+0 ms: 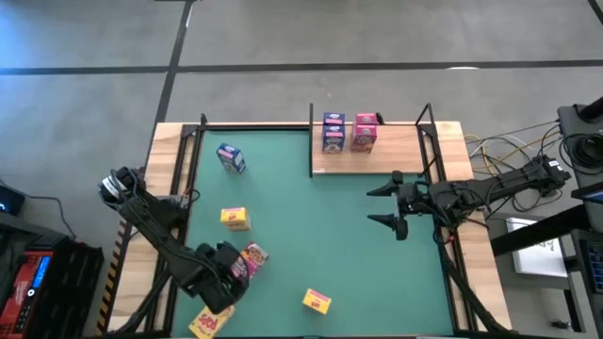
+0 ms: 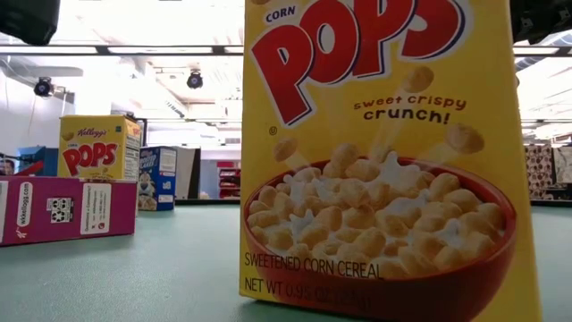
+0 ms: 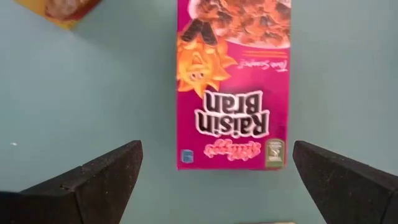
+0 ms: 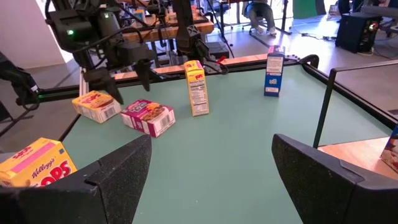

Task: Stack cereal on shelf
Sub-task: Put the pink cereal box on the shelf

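A pink Raisin Bran cereal box (image 3: 233, 93) lies flat on the green mat at the near left. My left gripper (image 3: 216, 152) hangs open above it, pointing down; one finger stands off each long side of the box, near its end, and neither touches it. From the right wrist view that gripper (image 4: 127, 68) is clear of the box (image 4: 148, 117). The light-wood shelf (image 1: 400, 160) at the far right carries a blue box (image 1: 333, 133) and a pink one (image 1: 365, 133), standing upright. My right gripper (image 1: 386, 207) waits open and level just in front of the shelf.
Loose on the mat are an upright blue box (image 1: 230, 157), a yellow box (image 1: 235, 218) and another yellow Corn Pops box (image 1: 317, 301) near the front edge. One more box (image 1: 209, 322) lies on the mat at the near left. Black posts (image 1: 311, 141) frame the shelf.
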Robot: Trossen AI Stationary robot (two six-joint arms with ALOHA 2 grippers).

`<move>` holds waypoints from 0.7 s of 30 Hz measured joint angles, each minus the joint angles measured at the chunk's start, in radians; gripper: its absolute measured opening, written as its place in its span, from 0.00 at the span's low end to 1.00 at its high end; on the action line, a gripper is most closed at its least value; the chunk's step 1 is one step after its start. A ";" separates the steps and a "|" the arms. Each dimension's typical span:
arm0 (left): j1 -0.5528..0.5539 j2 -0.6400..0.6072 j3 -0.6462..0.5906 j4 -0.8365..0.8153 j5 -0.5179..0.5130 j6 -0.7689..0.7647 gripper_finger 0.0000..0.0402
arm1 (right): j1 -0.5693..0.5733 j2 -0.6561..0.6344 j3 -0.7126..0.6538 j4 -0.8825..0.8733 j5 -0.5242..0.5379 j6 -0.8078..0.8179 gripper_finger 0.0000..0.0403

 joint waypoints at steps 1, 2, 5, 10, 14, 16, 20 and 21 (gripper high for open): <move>0.000 -0.001 -0.006 0.005 -0.017 0.000 1.00 | 0.000 0.000 0.000 0.000 0.000 0.000 0.80; 0.000 0.000 -0.014 0.014 -0.029 0.001 1.00 | 0.000 0.000 0.000 0.000 0.000 0.000 0.80; 0.001 0.006 -0.037 0.031 -0.036 0.019 1.00 | 0.000 0.000 0.000 0.000 0.000 0.000 0.80; 0.001 0.005 -0.082 0.112 -0.036 0.029 1.00 | 0.000 0.000 0.000 0.000 0.000 0.000 0.80; 0.001 0.004 -0.106 0.166 -0.040 0.049 1.00 | 0.000 0.000 0.000 0.000 0.000 0.000 0.80; -0.001 0.004 -0.119 0.194 -0.047 0.052 1.00 | 0.000 0.000 0.000 0.000 0.000 0.000 0.80; -0.002 0.002 -0.150 0.274 -0.055 0.056 1.00 | 0.000 0.000 0.000 0.000 0.000 0.000 0.80; -0.002 0.002 -0.153 0.281 -0.056 0.056 1.00 | 0.000 0.000 0.000 0.000 0.000 0.000 0.80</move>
